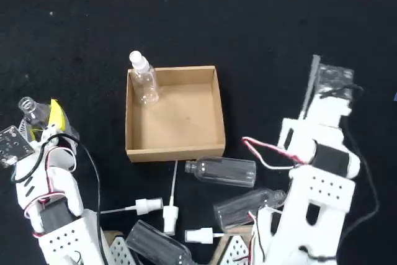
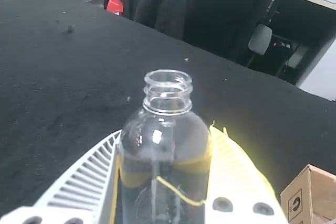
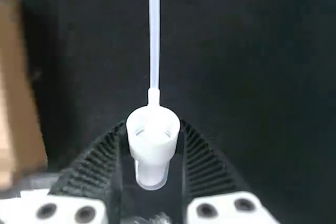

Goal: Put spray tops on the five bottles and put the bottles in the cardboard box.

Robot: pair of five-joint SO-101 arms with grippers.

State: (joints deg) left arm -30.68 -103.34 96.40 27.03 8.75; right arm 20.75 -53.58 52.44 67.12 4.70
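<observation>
My left gripper (image 2: 167, 136), with yellow tape on its fingers, is shut on a clear open-necked bottle (image 2: 165, 150) and holds it upright at the table's left side (image 1: 28, 111). My right gripper (image 3: 153, 128) is shut on a white spray top (image 3: 153, 156) whose thin tube points away from the wrist; the arm stands right of the cardboard box (image 1: 175, 116). A capped bottle (image 1: 143, 79) leans in the box's far left corner. Three uncapped bottles (image 1: 224, 171) (image 1: 248, 206) (image 1: 158, 244) lie in front of the box. Loose spray tops (image 1: 149, 204) (image 1: 171, 213) (image 1: 201, 235) lie among them.
The black table (image 1: 248, 29) stretches open behind and beside the box. A box corner (image 2: 310, 192) shows in the left wrist view and a box wall (image 3: 16, 119) in the right wrist view. Chairs stand beyond the far table edge.
</observation>
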